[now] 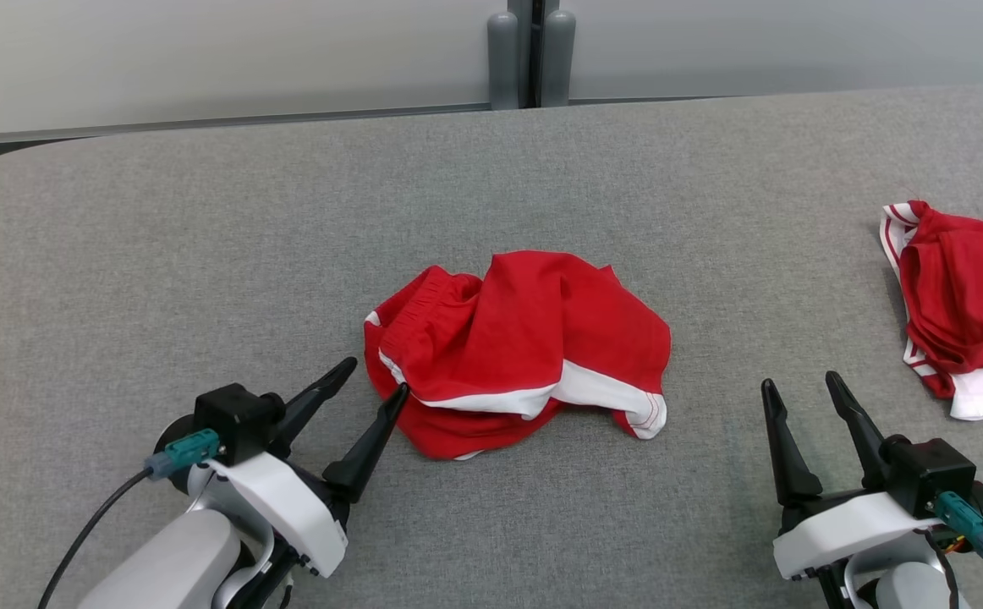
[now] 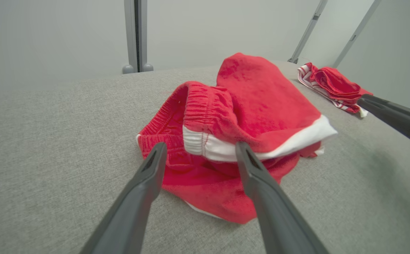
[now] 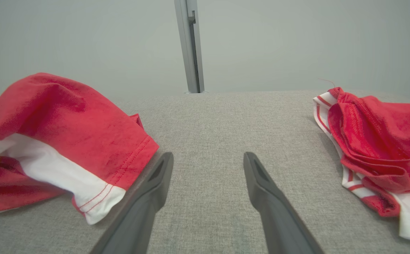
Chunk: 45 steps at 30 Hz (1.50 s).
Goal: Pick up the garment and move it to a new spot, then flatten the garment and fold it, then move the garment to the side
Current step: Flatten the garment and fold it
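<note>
While the left hand hangs released, fingers spread, one tip just at the near-left edge of the crumpled red cloth garment with white hem bands lying mid-way across the grey felt-covered table, the pick should go best by closing on the bunched elastic waistband rather than one loose layer. Further right, the right hand is likewise released over bare felt. Open room lies left and behind, while a second red-and-white cloth bundle near the right edge narrows that side.

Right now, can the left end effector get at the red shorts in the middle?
Probably yes: the left end effector is open and pointed at the red shorts, with nothing between them.
</note>
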Available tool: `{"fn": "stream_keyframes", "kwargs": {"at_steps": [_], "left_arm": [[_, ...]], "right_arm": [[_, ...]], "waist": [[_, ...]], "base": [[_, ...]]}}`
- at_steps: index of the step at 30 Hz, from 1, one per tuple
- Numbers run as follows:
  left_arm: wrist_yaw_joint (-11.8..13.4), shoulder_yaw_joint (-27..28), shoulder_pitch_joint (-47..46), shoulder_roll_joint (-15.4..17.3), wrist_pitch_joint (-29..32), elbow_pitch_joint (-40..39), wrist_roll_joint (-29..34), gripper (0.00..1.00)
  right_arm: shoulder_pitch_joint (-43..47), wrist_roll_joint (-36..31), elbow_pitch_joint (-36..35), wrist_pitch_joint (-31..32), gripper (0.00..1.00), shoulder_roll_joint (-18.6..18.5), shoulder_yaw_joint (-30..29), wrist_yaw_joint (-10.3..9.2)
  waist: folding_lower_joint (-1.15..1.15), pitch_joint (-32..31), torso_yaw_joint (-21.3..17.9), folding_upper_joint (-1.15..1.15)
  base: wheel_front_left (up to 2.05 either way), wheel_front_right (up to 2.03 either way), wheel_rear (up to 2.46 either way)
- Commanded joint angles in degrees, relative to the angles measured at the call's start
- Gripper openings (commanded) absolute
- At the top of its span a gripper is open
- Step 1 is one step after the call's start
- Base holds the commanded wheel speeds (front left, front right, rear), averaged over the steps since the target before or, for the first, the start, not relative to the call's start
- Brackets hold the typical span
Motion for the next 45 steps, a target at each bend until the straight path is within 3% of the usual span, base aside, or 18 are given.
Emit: {"fn": "stream_keyframes", "kwargs": {"at_steps": [1, 12, 21, 22, 24, 30, 35, 45], "left_arm": [[-0.1, -0.5, -1.1, 0.3, 0.0, 0.2, -0.9, 1.0], [-0.1, -8.1, -7.9, 1.9, 0.0, 1.4, -7.1, 1.0], [-0.1, -10.8, -10.2, 3.1, 0.0, 0.9, -8.0, 1.0], [-0.1, -11.0, -10.3, 3.1, 0.0, 1.0, -8.2, 0.93], [-0.1, -11.1, -10.5, 3.2, 0.0, 0.7, -7.9, 0.0], [-0.1, -9.2, -9.4, 3.4, 0.0, 0.2, -6.9, 0.0], [-0.1, -6.5, -8.2, 3.4, 0.0, 0.4, -5.6, 0.0], [-0.1, -3.6, -7.0, 2.2, 0.0, -0.1, -4.0, 0.0]], "right_arm": [[-0.6, -0.2, -0.2, 0.2, 1.0, 0.0, -0.1, -0.03], [-1.3, -1.0, -0.9, 0.5, 1.0, 0.8, -0.2, -0.03], [-1.7, -1.4, 0.0, 0.3, 1.0, 1.2, 0.3, -0.03], [-1.7, -1.5, 0.1, 0.3, 1.0, 1.2, 0.3, -0.03], [-1.7, -1.6, 0.4, 0.2, 1.0, 1.3, 0.3, -0.03], [-2.0, -0.4, 0.2, -0.1, 1.0, 1.8, 2.8, -0.03], [-2.1, 0.7, 0.7, 0.9, 1.0, 0.3, 10.2, -0.04], [-4.9, -5.5, 4.5, 0.8, 1.0, -2.5, 17.7, -0.05]], "waist": [[0.0, 0.3, -0.2, 0.0], [0.0, 2.0, -1.8, 0.0], [0.0, 2.5, -2.9, 0.0], [0.0, 2.5, -3.0, 0.0], [0.0, 2.5, -3.1, 0.0], [0.0, 2.1, -2.6, 0.0], [0.0, 1.5, -1.4, 0.0], [0.0, 1.1, 0.9, 0.0]], "base": [[0.0, 0.0, 0.0], [0.0, 0.0, 0.0], [0.0, 0.0, 0.0], [0.0, 0.0, 0.0], [0.0, 0.0, 0.0], [0.0, 0.0, 0.0], [0.0, 0.0, 0.0], [0.0, 0.0, 0.0]]}}
